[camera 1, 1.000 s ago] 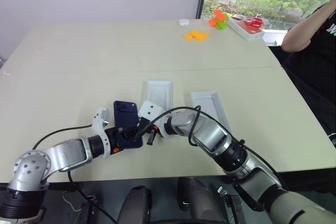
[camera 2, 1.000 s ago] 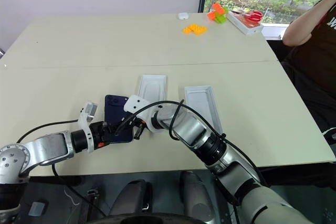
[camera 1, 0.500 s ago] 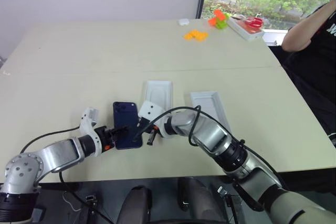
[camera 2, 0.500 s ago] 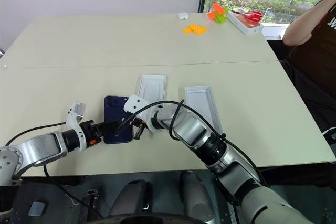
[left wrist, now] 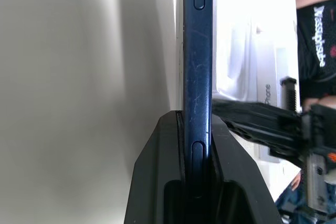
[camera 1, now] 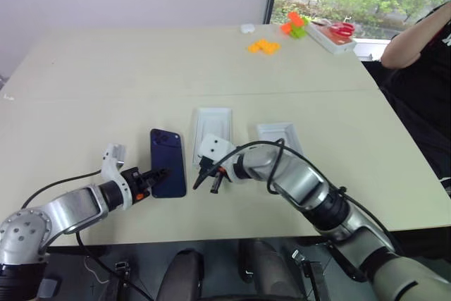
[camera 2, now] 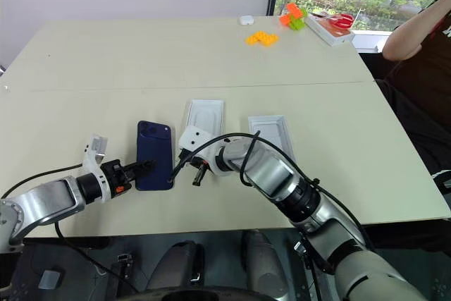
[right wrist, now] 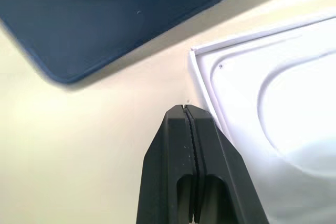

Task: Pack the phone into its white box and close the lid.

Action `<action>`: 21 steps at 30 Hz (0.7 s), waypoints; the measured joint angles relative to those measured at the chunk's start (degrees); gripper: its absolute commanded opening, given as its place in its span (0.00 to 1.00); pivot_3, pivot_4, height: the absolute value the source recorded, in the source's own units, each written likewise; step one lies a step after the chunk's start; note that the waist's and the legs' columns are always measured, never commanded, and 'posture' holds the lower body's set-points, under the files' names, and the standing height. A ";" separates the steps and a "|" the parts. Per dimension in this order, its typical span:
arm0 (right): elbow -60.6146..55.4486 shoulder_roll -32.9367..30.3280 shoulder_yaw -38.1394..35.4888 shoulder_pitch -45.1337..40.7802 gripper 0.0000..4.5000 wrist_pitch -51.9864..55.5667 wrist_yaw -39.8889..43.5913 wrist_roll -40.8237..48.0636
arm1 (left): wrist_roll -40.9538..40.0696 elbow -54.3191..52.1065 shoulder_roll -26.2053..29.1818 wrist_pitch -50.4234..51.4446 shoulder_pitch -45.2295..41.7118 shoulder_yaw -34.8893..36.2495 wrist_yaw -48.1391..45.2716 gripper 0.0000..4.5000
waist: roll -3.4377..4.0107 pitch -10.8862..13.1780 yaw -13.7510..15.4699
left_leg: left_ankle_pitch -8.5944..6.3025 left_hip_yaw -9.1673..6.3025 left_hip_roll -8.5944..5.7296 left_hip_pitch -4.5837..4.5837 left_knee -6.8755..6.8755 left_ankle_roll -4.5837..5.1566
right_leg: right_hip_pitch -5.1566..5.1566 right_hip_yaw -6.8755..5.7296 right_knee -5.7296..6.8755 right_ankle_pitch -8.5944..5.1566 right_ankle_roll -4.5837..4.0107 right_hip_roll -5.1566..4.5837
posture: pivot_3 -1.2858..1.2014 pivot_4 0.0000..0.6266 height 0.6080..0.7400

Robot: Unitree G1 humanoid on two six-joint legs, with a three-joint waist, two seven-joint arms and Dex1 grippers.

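Both pincers shifted — phone [camera 1: 168, 162] flatter; uncovered

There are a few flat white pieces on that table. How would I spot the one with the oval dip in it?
Start at the big beige table and find the dark blue phone near its front edge. The white insert lies flat just right of it. Unlike the rimmed white tray farther right, it has a shallow oval recess.
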 measured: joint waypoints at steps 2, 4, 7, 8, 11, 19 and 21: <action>-3.14 -1.62 -2.05 0.07 0.00 0.96 1.03 1.60 | -0.34 0.00 0.04 -0.58 1.01 1.15 0.01 0.01 | 0.00 0.02 0.01 | -0.01 -0.02 0.02 -0.04 -0.04 0.02 | 0.00 -0.05 -0.11 0.01 0.00 0.00 | 0.52 0.24 1.00; -5.59 -3.15 -4.58 0.10 0.00 1.63 2.03 3.24 | -0.54 -0.03 0.50 -0.84 1.49 2.01 -0.05 0.01 | 0.01 0.03 0.16 | -0.03 -0.04 0.02 -0.11 -0.05 0.03 | 0.01 -0.09 -0.21 0.01 0.00 -0.01 | 0.52 0.24 1.00; -7.02 -3.83 -7.31 0.09 0.00 2.49 2.69 5.31 | -1.00 -0.19 0.57 -1.00 1.53 3.09 -0.40 0.01 | -0.01 0.03 0.20 | -0.05 -0.05 0.01 -0.17 -0.05 0.07 | 0.01 -0.10 -0.29 0.03 -0.03 -0.06 | 0.52 0.24 1.00; -7.22 -4.19 -7.60 0.09 0.00 2.42 2.83 5.75 | -1.31 -0.18 0.57 -1.22 1.38 3.36 -0.43 0.01 | 0.00 0.03 0.21 | -0.06 -0.05 0.01 -0.19 -0.05 0.07 | 0.01 -0.10 -0.30 0.05 -0.05 -0.07 | 0.52 0.24 1.00; -6.31 -5.11 -8.99 -0.23 0.00 1.58 2.17 5.85 | -1.63 -0.12 0.55 -1.64 -0.11 3.36 -0.43 0.01 | 0.00 0.05 0.32 | -0.06 -0.06 -0.02 -0.26 -0.05 0.08 | 0.00 -0.12 -0.37 0.09 -0.12 -0.10 | 0.52 0.24 1.00; 7.76 -2.46 -6.48 -3.18 0.00 -7.37 -1.56 -0.61 | -1.62 0.55 0.40 -1.26 -6.49 0.76 -1.02 0.01 | -0.01 0.06 0.03 | -0.07 0.03 -0.07 -0.46 -0.05 0.10 | -0.21 -0.10 -0.35 0.16 -0.20 -0.02 | 0.52 0.24 1.00; 10.66 -1.68 -4.96 -3.88 0.00 -9.44 -1.80 -2.00 | -1.47 0.73 0.37 -0.95 -7.14 0.30 -1.23 0.01 | -0.03 0.04 0.07 | -0.05 0.02 -0.07 -0.85 -0.01 0.07 | -0.68 -0.10 -0.26 0.22 -0.16 -0.02 | 0.52 0.24 1.00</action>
